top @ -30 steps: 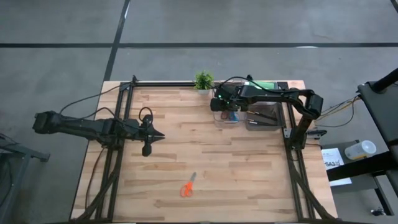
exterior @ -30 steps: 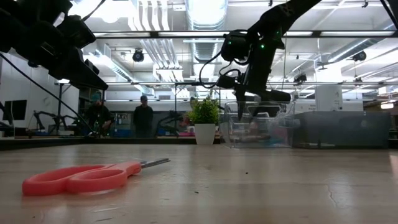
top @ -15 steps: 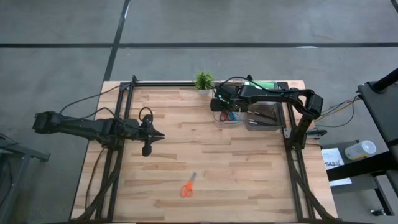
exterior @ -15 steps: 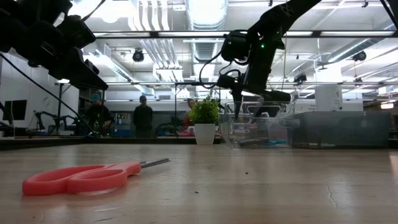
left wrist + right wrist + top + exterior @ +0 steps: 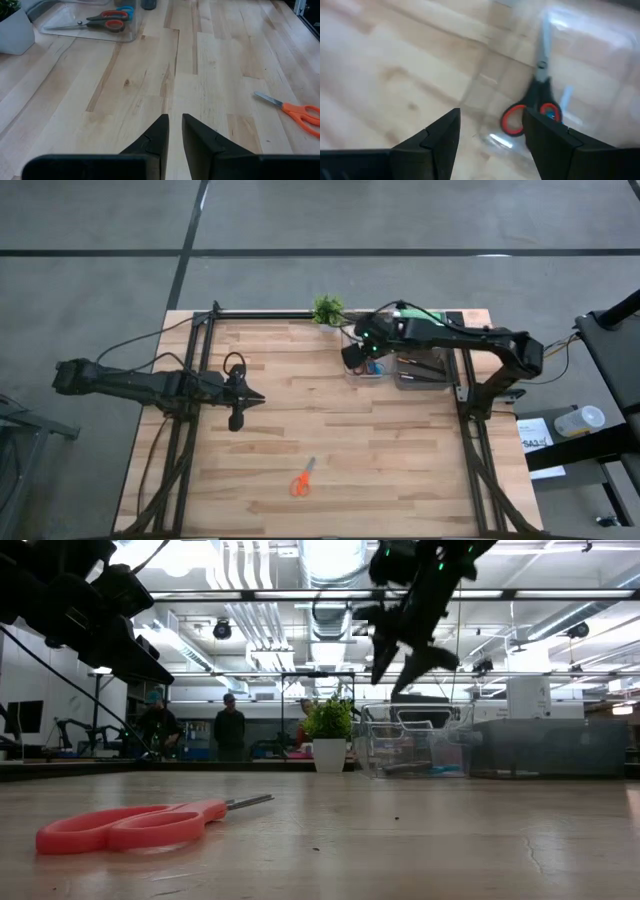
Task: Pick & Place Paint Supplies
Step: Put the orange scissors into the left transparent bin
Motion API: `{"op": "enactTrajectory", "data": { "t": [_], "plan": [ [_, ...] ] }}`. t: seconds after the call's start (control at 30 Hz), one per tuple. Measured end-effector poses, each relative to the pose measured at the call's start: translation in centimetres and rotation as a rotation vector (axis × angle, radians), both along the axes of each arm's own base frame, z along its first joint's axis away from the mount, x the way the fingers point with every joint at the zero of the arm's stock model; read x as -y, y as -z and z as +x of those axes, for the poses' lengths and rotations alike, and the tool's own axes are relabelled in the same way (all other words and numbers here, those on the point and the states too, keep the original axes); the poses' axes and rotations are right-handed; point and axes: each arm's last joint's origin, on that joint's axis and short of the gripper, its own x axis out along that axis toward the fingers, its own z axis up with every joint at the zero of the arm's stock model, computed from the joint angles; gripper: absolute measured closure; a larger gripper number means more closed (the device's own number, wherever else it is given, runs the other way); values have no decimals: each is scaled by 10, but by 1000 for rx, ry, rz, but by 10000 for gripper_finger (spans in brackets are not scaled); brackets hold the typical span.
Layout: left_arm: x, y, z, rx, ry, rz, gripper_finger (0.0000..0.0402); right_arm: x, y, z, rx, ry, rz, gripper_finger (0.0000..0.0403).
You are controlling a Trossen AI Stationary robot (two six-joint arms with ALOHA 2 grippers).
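Note:
No squeeze bottles or brushes show in any view. My right gripper (image 5: 353, 354) is open and empty, raised above a clear bin (image 5: 350, 373) at the far right of the table; it shows high in the low view (image 5: 402, 664). In the bin lie red-and-black scissors (image 5: 531, 107) and a blue-handled pair (image 5: 128, 10), flat on its floor. My left gripper (image 5: 258, 396) waits shut and empty over the table's left middle, its fingers (image 5: 161, 135) well above bare wood.
Orange scissors (image 5: 302, 478) lie flat near the front middle of the table. A small potted plant (image 5: 326, 310) stands at the far edge beside the clear bin. A darker bin (image 5: 421, 367) with dark contents stands to the right of the clear one. People stand beyond the table (image 5: 230, 725).
My right gripper has risen out of the clear bin, empty, and has tipped from pointing down to slanting. The scissors stay in the bin.

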Motion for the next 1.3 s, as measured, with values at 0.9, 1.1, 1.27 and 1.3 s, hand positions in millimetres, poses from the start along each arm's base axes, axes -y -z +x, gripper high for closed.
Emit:
{"op": "enactTrajectory", "data": {
  "t": [0.9, 1.1, 1.27, 1.3],
  "plan": [
    [0, 0, 0, -2, 0, 0, 340, -265, -23, 37, 489, -1070, -556, 194],
    [0, 0, 0, -2, 0, 0, 340, -295, 20, 65, 570, -1116, -673, 194],
    [0, 0, 0, -3, 1, 0, 340, -302, 57, 85, 533, -1075, -657, 194],
    [0, 0, 0, -3, 1, 0, 340, -303, 66, 88, 509, -1083, -654, 194]
  ]
}}
